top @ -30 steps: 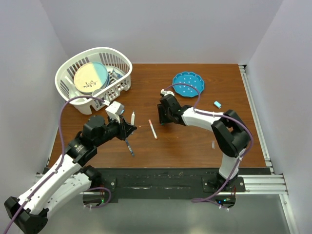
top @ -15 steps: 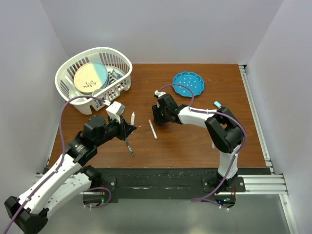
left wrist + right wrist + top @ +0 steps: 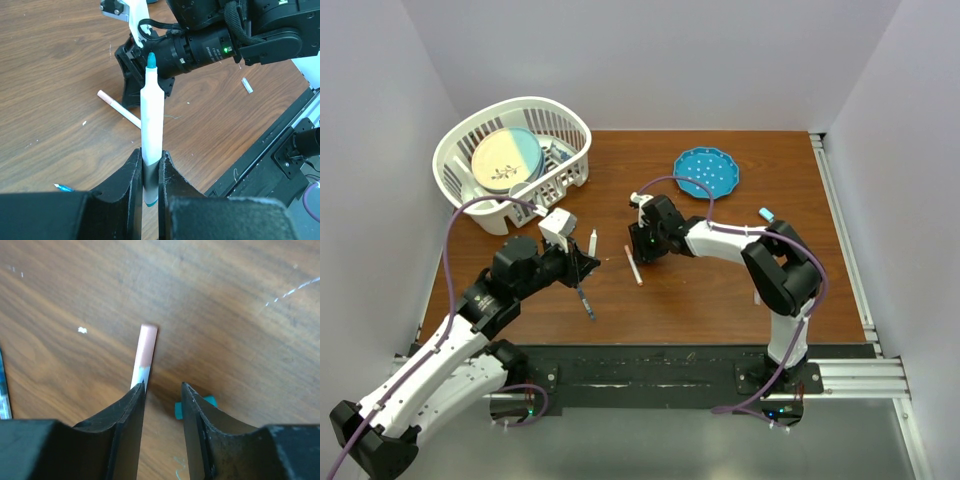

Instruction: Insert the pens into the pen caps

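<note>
White plastic basket [image 3: 520, 100] sits far left at the back of the desk [image 3: 700, 300], w/ a round yellow-and-blue plate [image 3: 506, 160] lying inside it. Nearer me, my left claw [image 3: 584, 264] is pressed together on a teal-tipped pen [image 3: 151, 125]. Its white barrel is pinched low down btw the two fingers [image 3: 127, 185], teal tip up, w/ a short teal end poking out below the grip. From overhead that pen stands roughly upright out of the claw. Just on the near side of the same claw a dark blue pen [image 3: 586, 301] lies flat on the wood at an angle, not held.

Mid-desk: a pink-ended pen [image 3: 634, 266] w/ a thin white barrel lies flat. My right claw [image 3: 162, 390] is down right over it, fingers pointing at the wood. They're spread a little w/ bare desk showing in the gap, pinching nothing. One finger [image 3: 127, 410] overlaps the white barrel, w/ the pink end sticking out ahead of it; touching or just above, can't tell. A teal stub [image 3: 192, 407] peeks out by the other finger, mostly hidden, so cap or not I can't say.

Further right: a scalloped blue plate [image 3: 706, 172] at the back, well apart from both claws. A light blue cap [image 3: 766, 214] lies just beside the right arm's elbow. A grey cap [image 3: 757, 297] lies nearer the front edge, on the right side. Both caps are loose on the desk.
</note>
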### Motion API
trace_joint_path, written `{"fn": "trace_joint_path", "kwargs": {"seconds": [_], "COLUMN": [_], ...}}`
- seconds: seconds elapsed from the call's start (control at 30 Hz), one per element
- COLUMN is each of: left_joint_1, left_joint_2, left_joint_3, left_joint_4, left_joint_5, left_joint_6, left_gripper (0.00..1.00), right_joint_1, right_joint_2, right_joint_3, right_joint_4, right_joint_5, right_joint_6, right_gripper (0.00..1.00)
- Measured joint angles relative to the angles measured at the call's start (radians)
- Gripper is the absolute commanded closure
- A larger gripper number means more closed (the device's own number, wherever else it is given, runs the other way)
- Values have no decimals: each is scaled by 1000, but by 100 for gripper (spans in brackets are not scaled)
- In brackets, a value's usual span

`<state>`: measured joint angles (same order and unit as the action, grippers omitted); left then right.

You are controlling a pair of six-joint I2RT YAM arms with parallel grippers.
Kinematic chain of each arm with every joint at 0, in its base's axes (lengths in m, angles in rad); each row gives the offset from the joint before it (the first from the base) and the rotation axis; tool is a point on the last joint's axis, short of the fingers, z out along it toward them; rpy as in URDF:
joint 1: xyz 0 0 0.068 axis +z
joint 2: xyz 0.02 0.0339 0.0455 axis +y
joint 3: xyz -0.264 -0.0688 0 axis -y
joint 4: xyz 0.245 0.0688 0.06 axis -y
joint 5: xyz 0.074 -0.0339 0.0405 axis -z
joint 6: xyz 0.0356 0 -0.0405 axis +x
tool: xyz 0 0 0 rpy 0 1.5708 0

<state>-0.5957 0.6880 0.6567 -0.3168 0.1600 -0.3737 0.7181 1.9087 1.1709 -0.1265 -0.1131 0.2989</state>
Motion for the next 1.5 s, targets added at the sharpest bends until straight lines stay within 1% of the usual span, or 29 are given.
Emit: {"fn": "trace_joint_path", "kwargs": {"seconds": [0.1,0.23,0.43,0.6,0.77,0.87,1.03,1.17,1.47,1.5], "left_joint_1": [0,0,0,0,0,0,0,0,0,0], "left_joint_2": [0,0,-3,-16,-31,-35,-39,-41,-45,-46], "left_joint_3": [0,0,0,0,0,0,0,0,0,0], "left_joint_4": [0,0,0,0,0,0,0,0,0,0], "left_joint_5": [0,0,0,0,0,1,2,2,2,2], "left_joint_6": [0,0,0,0,0,0,0,0,0,0], "left_gripper": [100,100,100,100,100,100,100,100,100,100], "right_joint_1": [0,2,22,28,34,37,40,43,68,69], "right_joint_2": [-16,-71,-162,-144,-67,-15,42,67,116,122], "right_joint_3": [-5,-14,5,71,142,172,192,196,268,275], "right_joint_4": [-29,-71,-166,-276,-358,-386,-400,-408,-472,-480], "right_joint_5": [-3,16,177,288,360,379,385,385,423,426], "right_joint_6": [-5,37,244,386,480,505,513,512,484,481], "right_gripper": [61,55,54,55,56,58,63,67,71,73]}}
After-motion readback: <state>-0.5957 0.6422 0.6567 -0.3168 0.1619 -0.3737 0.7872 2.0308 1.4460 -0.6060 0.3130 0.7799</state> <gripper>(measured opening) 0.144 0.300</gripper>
